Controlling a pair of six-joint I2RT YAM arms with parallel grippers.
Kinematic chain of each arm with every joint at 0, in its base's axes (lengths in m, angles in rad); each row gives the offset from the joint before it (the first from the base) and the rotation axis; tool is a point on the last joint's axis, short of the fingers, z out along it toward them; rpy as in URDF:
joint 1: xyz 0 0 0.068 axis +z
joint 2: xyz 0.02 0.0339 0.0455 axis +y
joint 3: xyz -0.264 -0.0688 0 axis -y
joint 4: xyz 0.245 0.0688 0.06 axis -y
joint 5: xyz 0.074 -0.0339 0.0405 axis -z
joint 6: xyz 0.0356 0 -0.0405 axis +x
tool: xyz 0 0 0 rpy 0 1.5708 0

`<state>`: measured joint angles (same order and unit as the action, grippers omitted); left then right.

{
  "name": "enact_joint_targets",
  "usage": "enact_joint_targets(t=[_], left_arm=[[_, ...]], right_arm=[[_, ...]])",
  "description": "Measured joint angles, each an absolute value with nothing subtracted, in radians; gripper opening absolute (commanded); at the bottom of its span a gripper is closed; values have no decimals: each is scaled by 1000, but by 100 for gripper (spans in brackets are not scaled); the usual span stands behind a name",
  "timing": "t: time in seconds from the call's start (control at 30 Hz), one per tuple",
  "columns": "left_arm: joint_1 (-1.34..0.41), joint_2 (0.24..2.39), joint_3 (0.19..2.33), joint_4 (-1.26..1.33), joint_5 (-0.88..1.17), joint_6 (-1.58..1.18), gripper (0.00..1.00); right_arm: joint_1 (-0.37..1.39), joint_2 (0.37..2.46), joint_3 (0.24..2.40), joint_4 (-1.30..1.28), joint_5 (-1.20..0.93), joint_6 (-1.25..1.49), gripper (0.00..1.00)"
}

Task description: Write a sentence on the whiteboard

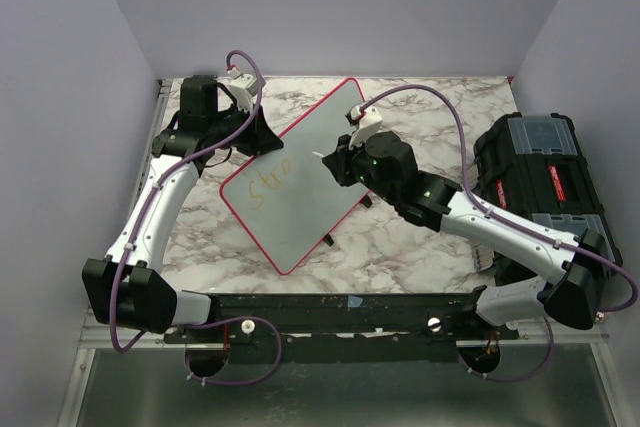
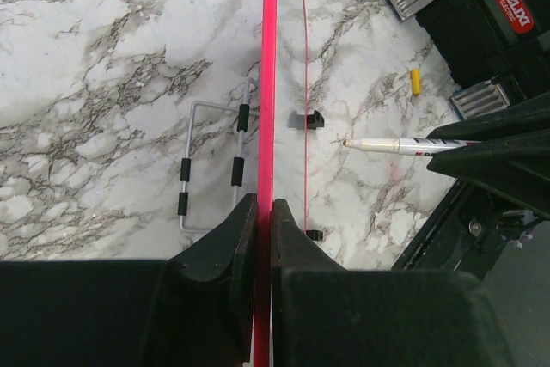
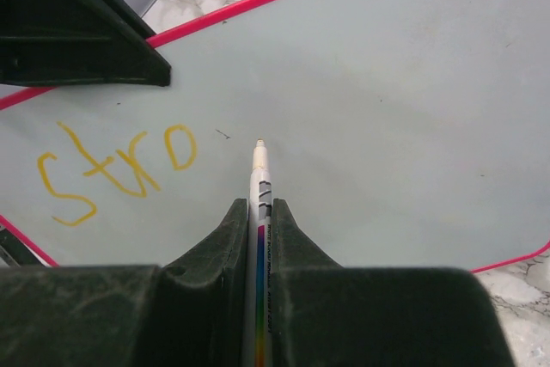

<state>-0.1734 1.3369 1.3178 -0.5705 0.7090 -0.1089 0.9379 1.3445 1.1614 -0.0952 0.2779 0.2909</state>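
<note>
Whiteboard clamped at its rim, marker held over the writing face

Whiteboard (image 1: 305,202): pale grey-white panel with a thin red-pink rim, held up tilted over the middle of the marble table (image 1: 420,242), one corner toward the back wall. The left wrist view sees it edge-on, as a red line.
Sentence (image 1: 268,182): yellow-orange handwriting near the board's left edge; only the letters "stro" are legible.
Left gripper (image 1: 260,137): jaws closed tight on the board's upper-left rim, one finger on each face.
Right gripper (image 1: 340,160): jaws narrow, pinching a marker (image 1: 322,155) along its barrel.
Marker: white body with printed band, tip pointing at the board just right of the last letter; whether the tip touches the surface cannot be told.
Foot (image 2: 306,119): small black clip on the board's underside.
Wire stand (image 2: 210,161): bent metal rod with black sleeves, lying on the table beside the board's edge.
Yellow cap (image 2: 415,81): small, lying on the table near the toolbox.
Toolbox (image 1: 540,177): black case with red label and metal latches, at the table's right side.
</note>
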Motion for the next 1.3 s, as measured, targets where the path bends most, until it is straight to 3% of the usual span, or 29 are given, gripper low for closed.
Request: enact_joint_targets(t=[1.3], left_arm=[[-177, 1333, 1317, -571, 709, -109, 0]], right_arm=[[927, 1363, 1153, -68, 208, 305, 1]])
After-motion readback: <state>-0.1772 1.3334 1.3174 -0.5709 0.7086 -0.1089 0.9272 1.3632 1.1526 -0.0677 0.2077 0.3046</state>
